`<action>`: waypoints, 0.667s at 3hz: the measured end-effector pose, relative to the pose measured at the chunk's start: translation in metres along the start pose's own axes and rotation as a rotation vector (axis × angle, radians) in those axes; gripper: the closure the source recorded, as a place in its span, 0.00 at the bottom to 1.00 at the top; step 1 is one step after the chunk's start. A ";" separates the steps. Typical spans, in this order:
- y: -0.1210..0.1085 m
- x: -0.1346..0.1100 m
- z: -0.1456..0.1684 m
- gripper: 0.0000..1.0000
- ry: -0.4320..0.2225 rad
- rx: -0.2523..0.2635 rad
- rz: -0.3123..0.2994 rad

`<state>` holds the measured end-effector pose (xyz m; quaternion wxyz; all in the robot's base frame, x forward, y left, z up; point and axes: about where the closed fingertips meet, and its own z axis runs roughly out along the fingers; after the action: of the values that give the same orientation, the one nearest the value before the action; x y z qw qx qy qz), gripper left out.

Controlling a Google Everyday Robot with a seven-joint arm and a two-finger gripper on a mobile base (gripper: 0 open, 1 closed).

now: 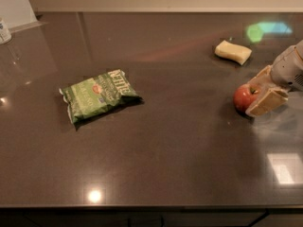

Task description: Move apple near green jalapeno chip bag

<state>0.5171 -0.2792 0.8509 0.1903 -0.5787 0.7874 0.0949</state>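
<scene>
Straddling the apple [242, 98] with spread fingers [267, 103], the gripper [253, 97] sits at its right; the chip bag [97, 96] lies well apart, leftward.

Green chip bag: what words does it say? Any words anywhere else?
"KETTLE": white letters on the green jalapeno chip bag.
Its smaller print: too blurred to read.
The apple and the gripper right at it, far right: no words.

A pale yellow sponge [233, 52] lies far right on the dark glossy countertop [180, 145] (greenish glare [267, 30] just beyond it). A white container [4, 30] stands at the left edge.
</scene>
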 end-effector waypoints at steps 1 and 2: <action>0.003 -0.005 0.000 0.72 -0.014 -0.009 0.004; 0.005 -0.036 0.001 0.95 -0.036 -0.028 -0.009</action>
<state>0.5215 -0.2462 0.8644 0.1967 -0.5832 0.7797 0.1153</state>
